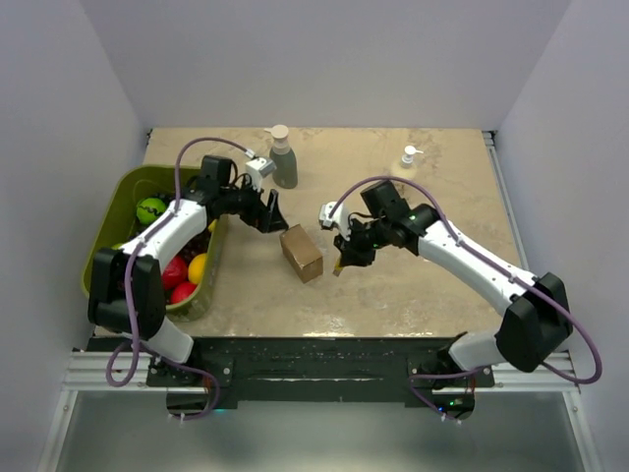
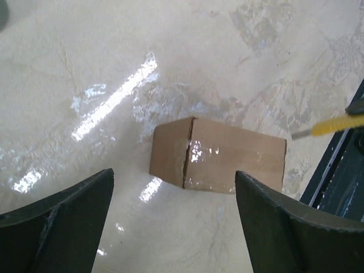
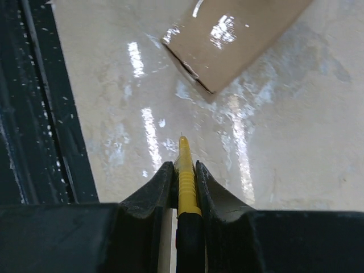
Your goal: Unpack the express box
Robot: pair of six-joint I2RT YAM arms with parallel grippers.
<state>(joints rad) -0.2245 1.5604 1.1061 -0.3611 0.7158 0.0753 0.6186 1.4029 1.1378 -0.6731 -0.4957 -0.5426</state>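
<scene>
The express box is a small brown taped carton lying closed on the table's middle. It also shows in the left wrist view and at the top of the right wrist view. My left gripper is open and empty, hovering just left of and behind the box, its fingers wide apart. My right gripper is shut on a yellow utility knife, its tip pointing toward the box from the right, a short way off. The knife also shows in the left wrist view.
A green plastic bin with fruit stands at the left. A grey pump bottle and a clear soap dispenser stand at the back. The table's dark front rail is near the right gripper.
</scene>
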